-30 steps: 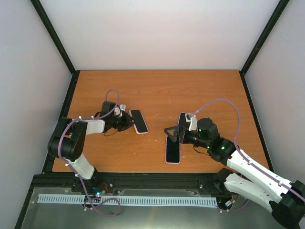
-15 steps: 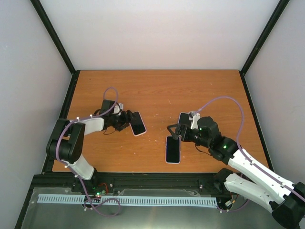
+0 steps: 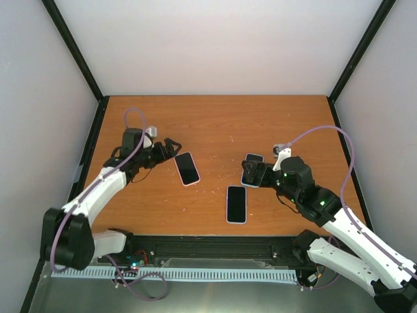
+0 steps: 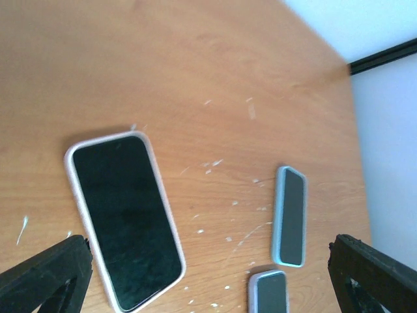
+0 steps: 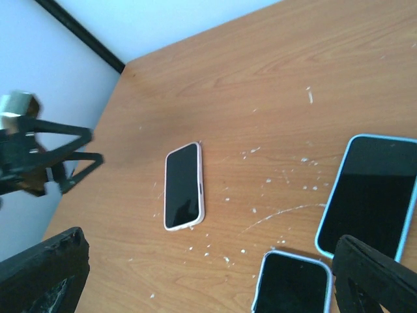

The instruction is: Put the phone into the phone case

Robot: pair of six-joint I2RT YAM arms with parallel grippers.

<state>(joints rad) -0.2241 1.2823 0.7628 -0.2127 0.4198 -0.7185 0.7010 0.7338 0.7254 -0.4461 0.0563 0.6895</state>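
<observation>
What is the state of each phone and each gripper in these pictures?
Black phone in pink case: flat, screen up and dark, not held.
Middle black phone in light blue case: flat, screen up and dark, not held.
Rightmost black phone in light blue case: flat, screen dark, not held.
Left gripper: open, empty.
Right gripper: open, empty.

Three phones lie flat on the table [image 3: 215,120]. The left phone [image 3: 187,168] sits left of centre, just right of the left gripper [image 3: 169,147] and apart from it. The near phone [image 3: 236,204] lies well to its right and nearer. The far phone [image 3: 253,158] lies just behind the near phone, slightly right, partly under the right gripper [image 3: 253,175]
</observation>
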